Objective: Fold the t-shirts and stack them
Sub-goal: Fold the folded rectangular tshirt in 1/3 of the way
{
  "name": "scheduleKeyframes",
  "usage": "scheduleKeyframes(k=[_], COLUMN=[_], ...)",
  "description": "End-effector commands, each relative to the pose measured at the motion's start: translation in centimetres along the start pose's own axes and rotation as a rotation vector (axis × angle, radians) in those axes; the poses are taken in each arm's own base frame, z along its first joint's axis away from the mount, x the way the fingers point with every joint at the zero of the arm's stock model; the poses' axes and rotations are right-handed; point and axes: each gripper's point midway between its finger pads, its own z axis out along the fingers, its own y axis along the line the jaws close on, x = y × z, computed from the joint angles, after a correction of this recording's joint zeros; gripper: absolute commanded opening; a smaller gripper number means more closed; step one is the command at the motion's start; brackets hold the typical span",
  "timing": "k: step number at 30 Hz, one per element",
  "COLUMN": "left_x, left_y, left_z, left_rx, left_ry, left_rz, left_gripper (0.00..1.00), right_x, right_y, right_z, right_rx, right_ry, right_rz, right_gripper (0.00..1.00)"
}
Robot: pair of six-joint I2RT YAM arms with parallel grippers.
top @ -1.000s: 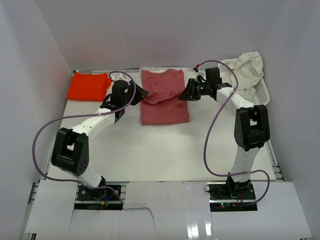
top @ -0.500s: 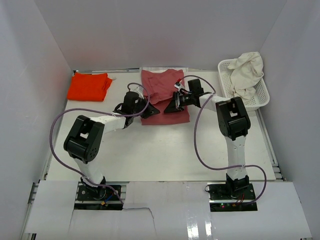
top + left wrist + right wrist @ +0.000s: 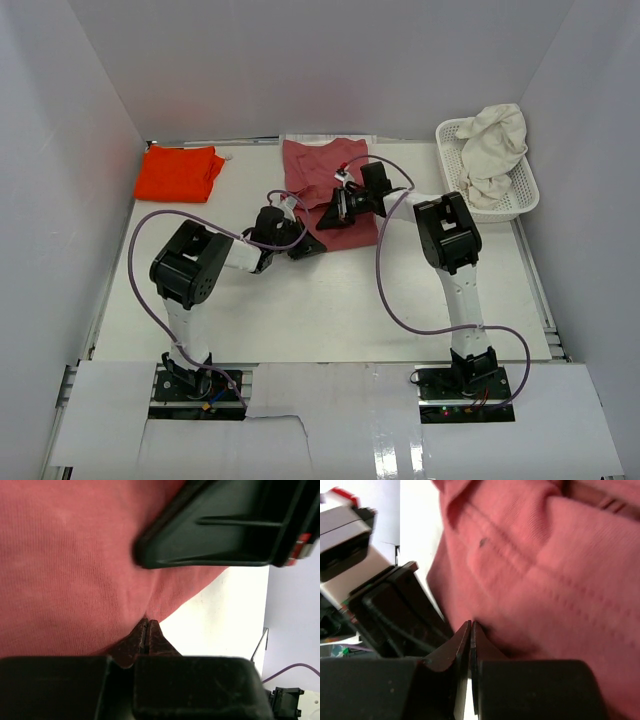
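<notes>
The rose shirt [image 3: 325, 180] lies part-folded at upper centre, the fully closed left gripper [image 3: 147, 623] at its near edge and the closed right gripper [image 3: 470, 626] over the cloth farther in, while the orange shirt [image 3: 178, 172] sits folded upper left, the white shirt [image 3: 495, 148] waits in the basket [image 3: 526, 195], and nothing is stacked.

- A wrinkled rose-red shirt [image 3: 545, 570] fills the upper right.
- The right gripper [image 3: 470, 626] meets the shirt, tips pinched together on the cloth.
- The left gripper [image 3: 405, 612] sits just left of the shirt.
- White table [image 3: 417, 525] shows left of the shirt.
</notes>
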Motion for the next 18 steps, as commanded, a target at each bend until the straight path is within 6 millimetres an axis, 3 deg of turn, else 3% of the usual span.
scheduleKeyframes(k=[1, 11, 17, 18], left_x=[-0.2, 0.7, 0.9, 1.1], left_y=[0.3, 2.7, 3.0, 3.1], left_z=[0.3, 0.6, 0.9, 1.0], left_rx=[0.001, -0.064, -0.069, -0.072], left_ry=[-0.032, -0.029, -0.017, -0.013], left_rz=[0.046, 0.035, 0.028, 0.022], left_gripper=[0.00, 0.00, 0.00, 0.00], right_x=[-1.6, -5.0, -9.7, -11.3], right_y=[-0.2, -3.2, -3.7, -3.0], right_z=[0.8, 1.9, 2.0, 1.8], right_rx=[-0.002, 0.092, 0.143, 0.146], right_ry=[-0.027, -0.080, -0.173, -0.206], right_rz=[-0.070, -0.119, -0.233, -0.270], right_gripper=[0.08, 0.08, 0.11, 0.13])
